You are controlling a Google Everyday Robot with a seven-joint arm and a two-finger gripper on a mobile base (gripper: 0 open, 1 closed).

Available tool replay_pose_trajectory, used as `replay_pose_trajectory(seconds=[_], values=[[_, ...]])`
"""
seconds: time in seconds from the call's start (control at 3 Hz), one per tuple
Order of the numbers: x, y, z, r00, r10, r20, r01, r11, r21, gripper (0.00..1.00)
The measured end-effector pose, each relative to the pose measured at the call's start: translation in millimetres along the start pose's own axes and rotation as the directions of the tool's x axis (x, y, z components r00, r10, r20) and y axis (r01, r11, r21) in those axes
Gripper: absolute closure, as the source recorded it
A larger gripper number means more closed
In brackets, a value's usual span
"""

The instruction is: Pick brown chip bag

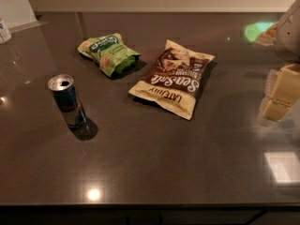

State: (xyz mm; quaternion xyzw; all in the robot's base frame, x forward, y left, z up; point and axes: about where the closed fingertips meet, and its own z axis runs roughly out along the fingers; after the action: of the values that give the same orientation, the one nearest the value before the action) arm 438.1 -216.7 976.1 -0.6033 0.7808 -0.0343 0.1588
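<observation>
Near the middle of the dark table (154,158) lies the brown chip bag (174,81), flat and slightly askew, with one cream end toward the table's front edge and the other toward the back. The green snack bag (109,53) sits to its left and a little farther back, near it but apart, with a strip of bare table between them. An upright can (68,100) stands toward the left front, well apart from both bags. A white container (3,30) is cut off by the frame at the far left.

The hand (280,95) hangs at the right edge of the view, partly cut off and well apart from the brown chip bag. I cannot tell whether its fingers are apart or together. The table is bare between the hand and the bag's right side. It is also bare across the wide band from the bag's near end to the front edge.
</observation>
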Motion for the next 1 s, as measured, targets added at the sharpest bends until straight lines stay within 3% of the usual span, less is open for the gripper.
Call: replay_pose_trajectory(seconds=[0.67,1.0], values=[[-4,-2,4,1.000,0.013,0.004,-0.013,0.9998,-0.013,0.00],[-15,-16,25,0.997,0.072,0.003,-0.072,0.9971,-0.023,0.00]])
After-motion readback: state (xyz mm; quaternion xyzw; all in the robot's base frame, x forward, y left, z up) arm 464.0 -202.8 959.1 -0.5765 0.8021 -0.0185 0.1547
